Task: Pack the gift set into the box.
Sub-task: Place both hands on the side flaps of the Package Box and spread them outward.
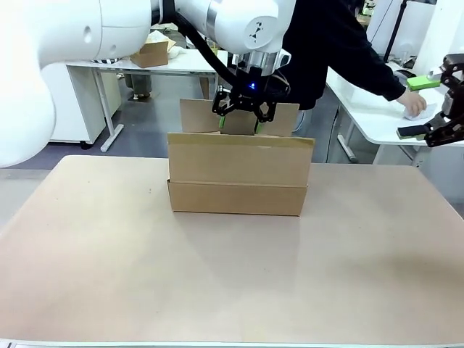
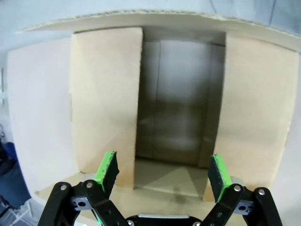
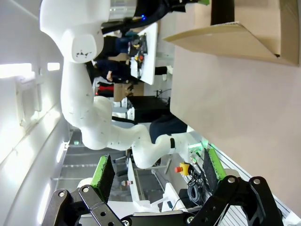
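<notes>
Left wrist view: L jaws wide apart, empty, over box (image 2: 106,94); R jaws apart.

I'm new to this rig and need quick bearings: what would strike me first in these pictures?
The box stands open at the far middle of the table, the left claw hanging open just above its bare inside. At the right, the right claw is open and empty, and a person's hand rests on a white side table.

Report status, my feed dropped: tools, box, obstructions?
Left tool open, empty, over the box. Right tool open, empty, off right. Box open on top, nothing inside.
</notes>
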